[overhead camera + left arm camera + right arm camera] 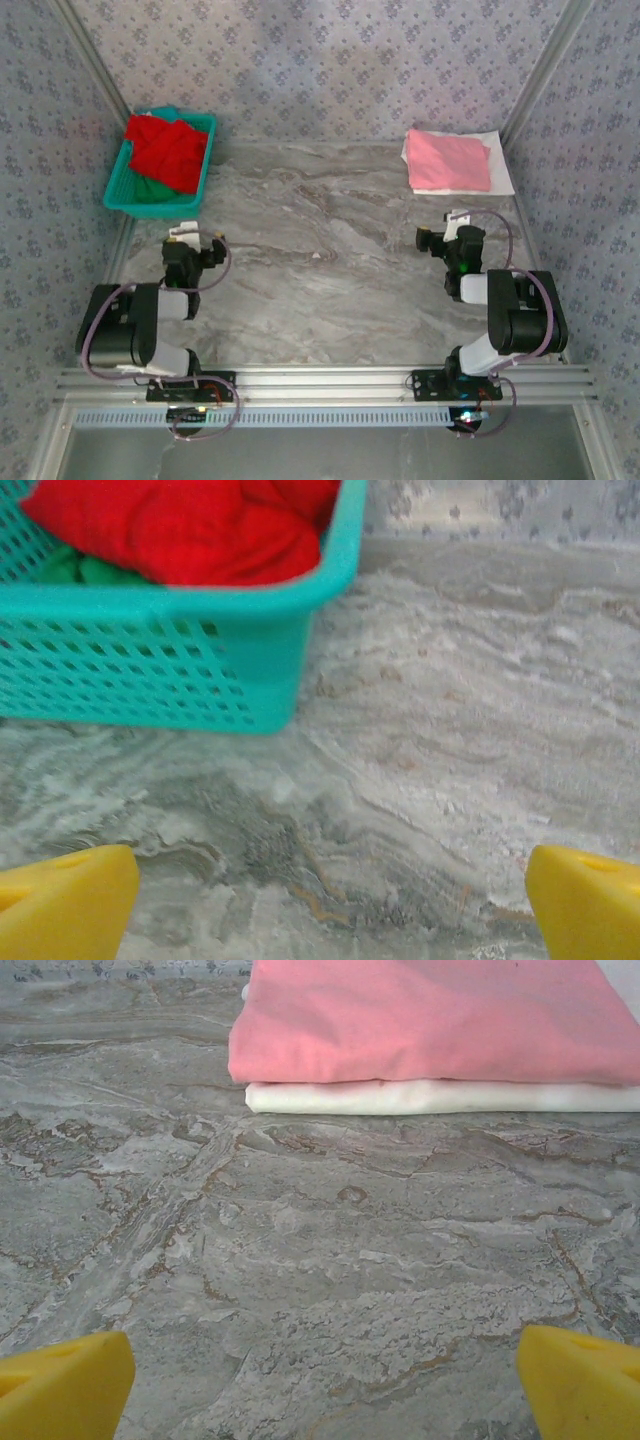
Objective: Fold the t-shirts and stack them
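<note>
A folded light pink t-shirt (449, 160) lies on a folded white t-shirt (498, 170) at the back right of the table; the right wrist view shows the pink one (430, 1020) stacked on the white one (440, 1097). A crumpled red t-shirt (165, 150) sits over a green t-shirt (152, 192) in the teal basket (118, 186); the left wrist view shows the red one (190, 530) and a bit of green (75, 570). My left gripper (190, 238) stands open just in front of the basket. My right gripper (445, 232) stands open, short of the stack. Both hold nothing.
The teal basket (180, 670) stands at the back left corner against the patterned walls. The marble tabletop (320, 270) stretches between the two arms. An aluminium rail (320, 380) runs along the near edge by the arm bases.
</note>
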